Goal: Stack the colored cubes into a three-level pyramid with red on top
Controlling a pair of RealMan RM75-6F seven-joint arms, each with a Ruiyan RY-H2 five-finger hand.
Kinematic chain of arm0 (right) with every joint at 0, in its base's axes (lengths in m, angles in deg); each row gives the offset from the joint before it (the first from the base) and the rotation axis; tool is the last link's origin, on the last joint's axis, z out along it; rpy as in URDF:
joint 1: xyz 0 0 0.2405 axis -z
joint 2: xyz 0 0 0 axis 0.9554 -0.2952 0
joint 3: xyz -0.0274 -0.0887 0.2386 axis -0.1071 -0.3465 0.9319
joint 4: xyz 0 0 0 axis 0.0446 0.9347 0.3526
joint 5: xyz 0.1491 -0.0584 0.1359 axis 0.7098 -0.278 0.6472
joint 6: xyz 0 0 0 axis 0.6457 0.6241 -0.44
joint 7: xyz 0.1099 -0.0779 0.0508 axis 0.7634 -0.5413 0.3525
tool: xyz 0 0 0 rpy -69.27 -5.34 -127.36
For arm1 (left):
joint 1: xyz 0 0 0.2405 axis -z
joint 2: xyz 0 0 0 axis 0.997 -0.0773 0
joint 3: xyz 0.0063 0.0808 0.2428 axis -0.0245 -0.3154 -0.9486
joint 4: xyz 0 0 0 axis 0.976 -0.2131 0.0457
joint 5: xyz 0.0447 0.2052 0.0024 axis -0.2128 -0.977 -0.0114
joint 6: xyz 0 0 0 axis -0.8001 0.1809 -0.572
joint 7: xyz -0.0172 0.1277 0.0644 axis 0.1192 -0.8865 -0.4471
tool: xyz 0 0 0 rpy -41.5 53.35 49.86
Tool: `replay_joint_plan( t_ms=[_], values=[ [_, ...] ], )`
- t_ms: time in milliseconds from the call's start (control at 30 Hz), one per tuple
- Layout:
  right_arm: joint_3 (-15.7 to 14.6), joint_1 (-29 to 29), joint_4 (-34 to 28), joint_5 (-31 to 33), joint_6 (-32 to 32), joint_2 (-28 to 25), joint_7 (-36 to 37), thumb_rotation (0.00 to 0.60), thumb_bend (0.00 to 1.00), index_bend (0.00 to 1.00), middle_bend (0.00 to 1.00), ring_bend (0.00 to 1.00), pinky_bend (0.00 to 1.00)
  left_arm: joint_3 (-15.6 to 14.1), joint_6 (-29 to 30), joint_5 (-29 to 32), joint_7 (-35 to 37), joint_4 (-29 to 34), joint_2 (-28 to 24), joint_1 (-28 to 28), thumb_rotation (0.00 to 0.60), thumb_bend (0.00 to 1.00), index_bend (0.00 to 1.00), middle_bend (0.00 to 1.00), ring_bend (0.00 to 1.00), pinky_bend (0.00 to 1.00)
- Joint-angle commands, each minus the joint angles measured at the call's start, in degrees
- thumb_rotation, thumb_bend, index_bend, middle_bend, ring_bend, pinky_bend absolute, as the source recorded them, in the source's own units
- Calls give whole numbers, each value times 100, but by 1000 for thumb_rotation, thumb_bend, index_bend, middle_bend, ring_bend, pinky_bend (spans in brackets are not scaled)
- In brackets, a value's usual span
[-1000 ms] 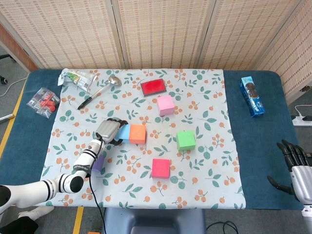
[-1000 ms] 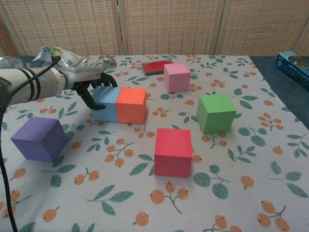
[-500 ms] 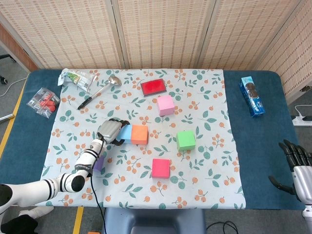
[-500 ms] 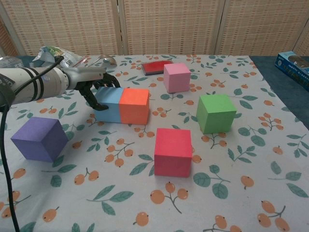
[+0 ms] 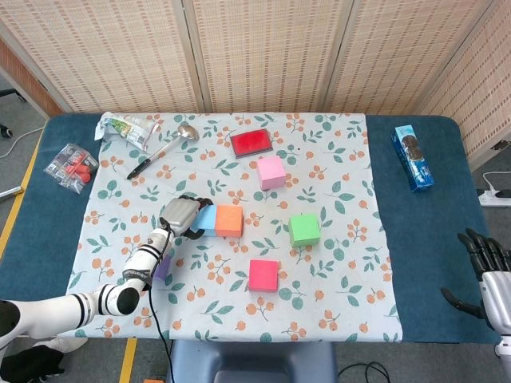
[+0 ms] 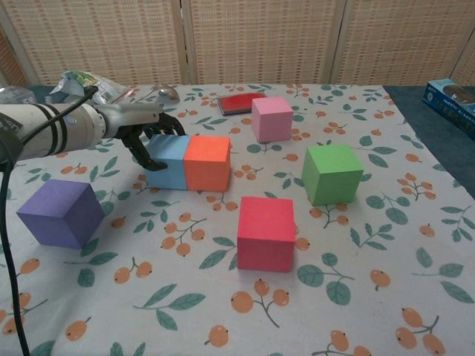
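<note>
1. Pushing from the left, the left hand [image 6: 148,133] curls its fingers against the blue cube [image 6: 168,161], which touches the orange cube [image 6: 208,162]; both have slid slightly right.
2. Base row is forming; nothing is stacked yet.
3. Red cube [image 6: 266,232] sits apart, nearer the front.
4. Right hand [image 5: 487,267] hangs released, off the cloth.

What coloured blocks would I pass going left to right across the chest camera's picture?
purple cube → blue cube → orange cube → red cube → green cube. I left out the pink cube, since it sits straight behind the red one.
</note>
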Motion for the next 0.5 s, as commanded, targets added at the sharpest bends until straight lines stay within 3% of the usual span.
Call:
replay_joint_plan(
  t_ms=[33, 500],
  values=[
    [0, 8, 3, 3, 9, -1, 5, 600, 81, 0, 0, 0, 0, -1, 12, 17, -4, 11, 1, 11, 600, 383, 269, 364, 320, 191],
    [2, 32, 32, 6, 29, -5, 44, 600, 81, 0, 0, 0, 0, -22, 32, 156, -28, -23, 53, 66, 600, 381, 248, 356, 320, 187]
  ],
)
